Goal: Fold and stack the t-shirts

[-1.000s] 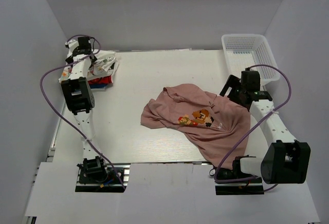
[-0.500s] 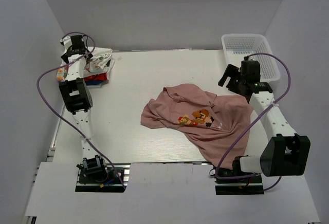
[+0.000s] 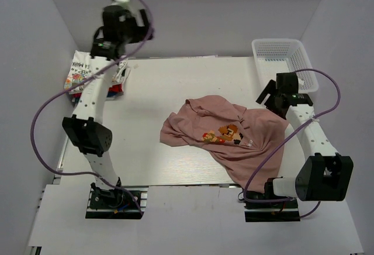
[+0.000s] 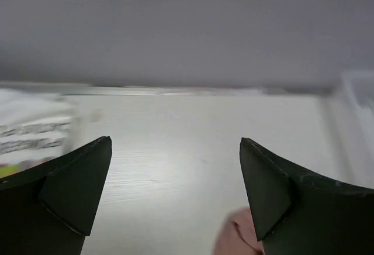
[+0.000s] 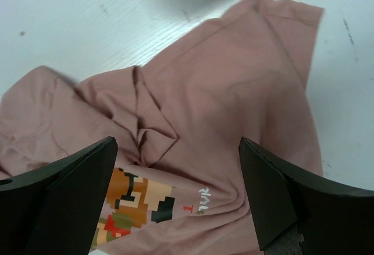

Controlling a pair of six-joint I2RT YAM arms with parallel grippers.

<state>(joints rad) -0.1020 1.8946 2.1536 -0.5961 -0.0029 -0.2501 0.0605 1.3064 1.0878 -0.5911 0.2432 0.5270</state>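
Note:
A crumpled dusty-pink t-shirt with a pixel cartoon print lies right of the table's middle; it fills the right wrist view. A stack of folded tees, white printed on top with red and blue below, lies at the far left corner; its white edge shows blurred in the left wrist view. My left gripper is raised high above the far left of the table, open and empty. My right gripper hovers open above the pink shirt's right edge, holding nothing.
A white plastic mesh basket stands at the far right corner, just behind my right gripper. Grey walls close in the table on three sides. Purple cables loop off both arms.
My left arm has risen from the folded stack and swung up and right, high over the table's far edge. My right gripper has shifted slightly right.

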